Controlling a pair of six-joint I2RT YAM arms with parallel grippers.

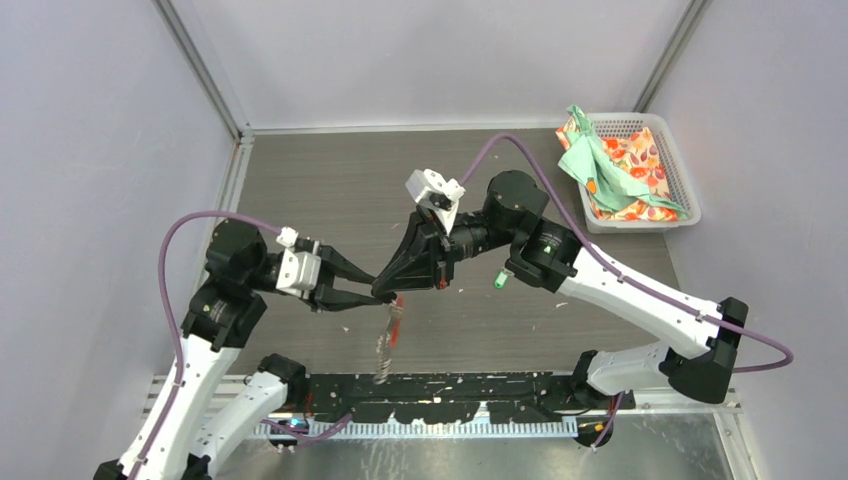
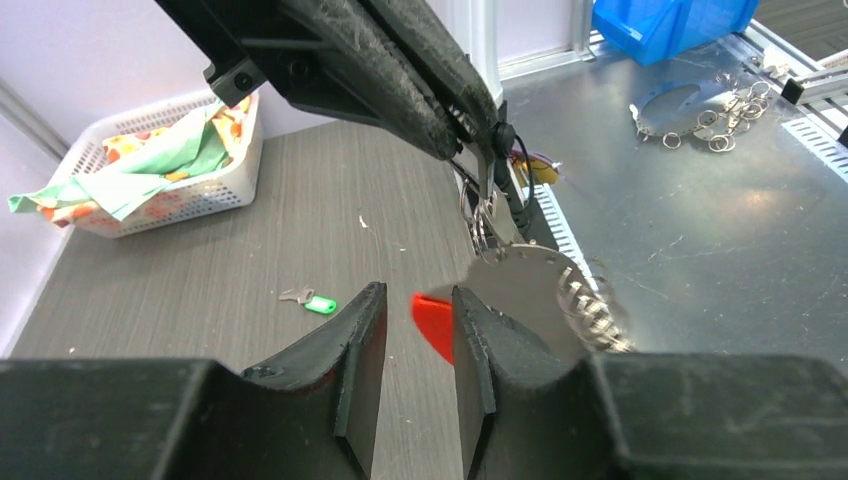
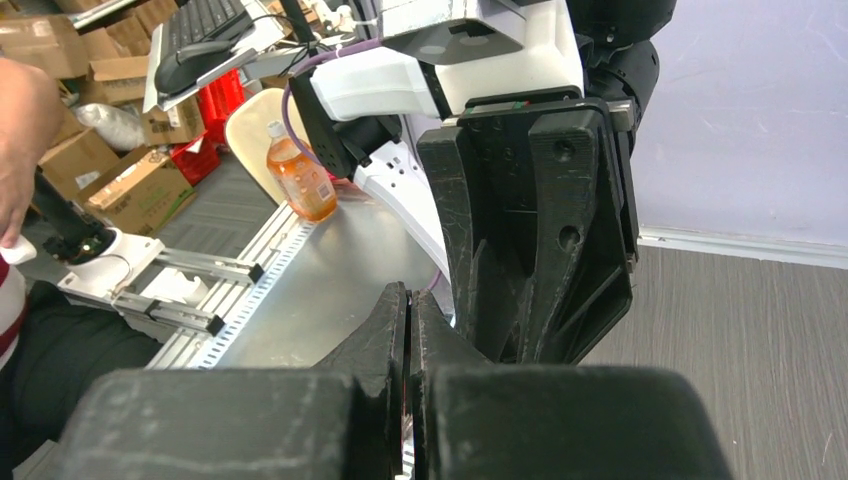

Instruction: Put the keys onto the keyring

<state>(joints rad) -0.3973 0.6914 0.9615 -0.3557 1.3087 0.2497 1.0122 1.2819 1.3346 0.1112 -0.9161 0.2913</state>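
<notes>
The keyring [image 1: 389, 338], a grey chain with a red tab, hangs above the table from my right gripper [image 1: 388, 291], which is shut on its top. In the left wrist view the metal ring [image 2: 487, 218] sits pinched under the right fingers [image 2: 440, 95], the chain [image 2: 590, 305] drooping to the right. My left gripper [image 2: 418, 300] stands open right beside it, nothing between its fingers; the red tab [image 2: 432, 322] shows just beyond the gap. A key with a green tag [image 1: 499, 281] lies flat on the table [image 2: 312, 300], away from both grippers.
A white basket [image 1: 676, 170] of coloured cloths stands at the back right. Past the table's near edge lie a metal plate with loose rings [image 2: 715, 115] and a blue bin [image 2: 670, 25]. An orange bottle [image 3: 300, 180] stands off the table.
</notes>
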